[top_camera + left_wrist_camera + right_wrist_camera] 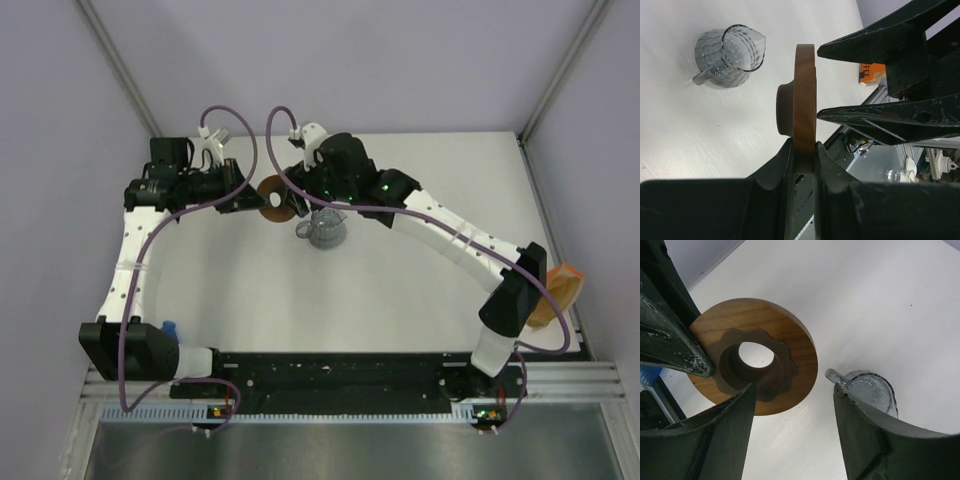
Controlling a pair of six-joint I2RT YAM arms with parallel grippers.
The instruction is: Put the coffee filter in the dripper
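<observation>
L fingers (781, 167) pinch a wooden ring (802, 360) above the surface (250, 290), R fingers (730, 425) spread beside it; we can't spot the coffee filter: prob. light, floppy paper, we'd nip its rim gently.

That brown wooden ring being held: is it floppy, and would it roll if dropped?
Probably stiff: the wooden ring looks flat though the left gripper pinches only its rim. Being round, it might roll if dropped on edge; its raised collar may topple it.
</observation>
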